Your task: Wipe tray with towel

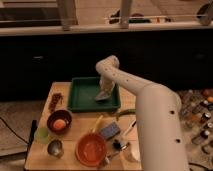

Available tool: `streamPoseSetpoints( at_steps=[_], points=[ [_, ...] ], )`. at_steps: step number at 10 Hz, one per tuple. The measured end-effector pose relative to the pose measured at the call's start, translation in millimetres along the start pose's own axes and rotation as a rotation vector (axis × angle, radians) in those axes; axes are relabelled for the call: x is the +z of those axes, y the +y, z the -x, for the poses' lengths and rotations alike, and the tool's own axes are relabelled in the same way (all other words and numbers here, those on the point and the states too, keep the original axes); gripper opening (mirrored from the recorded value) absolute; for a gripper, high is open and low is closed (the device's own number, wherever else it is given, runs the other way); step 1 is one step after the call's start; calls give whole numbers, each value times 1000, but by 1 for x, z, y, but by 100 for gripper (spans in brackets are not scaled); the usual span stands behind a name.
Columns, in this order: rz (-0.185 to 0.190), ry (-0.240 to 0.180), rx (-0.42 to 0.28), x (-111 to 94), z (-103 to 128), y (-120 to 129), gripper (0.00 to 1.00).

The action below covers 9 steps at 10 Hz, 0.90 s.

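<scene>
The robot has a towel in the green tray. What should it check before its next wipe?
1. Towel inside the tray: ok, it lies at the right side.
2. Gripper at the towel: ok, it is down at the towel, inside the tray.
3. Gripper really holding the towel: cannot tell.
4. Tray flat on the table: ok.
5. Orange bowl and dark bowl out of the way: ok, both sit in front of the tray, outside it.
6. Tray floor clean: cannot tell.
</scene>
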<state>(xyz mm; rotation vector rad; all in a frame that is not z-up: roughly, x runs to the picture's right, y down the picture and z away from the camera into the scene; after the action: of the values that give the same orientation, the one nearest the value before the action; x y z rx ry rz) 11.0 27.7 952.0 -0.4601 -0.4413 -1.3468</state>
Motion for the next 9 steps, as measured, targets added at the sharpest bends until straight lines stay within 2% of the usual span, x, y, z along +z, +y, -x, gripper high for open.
streamPoseSetpoints(
  at_steps=[6,9],
  points=[
    [-91,41,-28,-37,19,1,0],
    [-98,47,-33,-38,20,2,0]
  ],
)
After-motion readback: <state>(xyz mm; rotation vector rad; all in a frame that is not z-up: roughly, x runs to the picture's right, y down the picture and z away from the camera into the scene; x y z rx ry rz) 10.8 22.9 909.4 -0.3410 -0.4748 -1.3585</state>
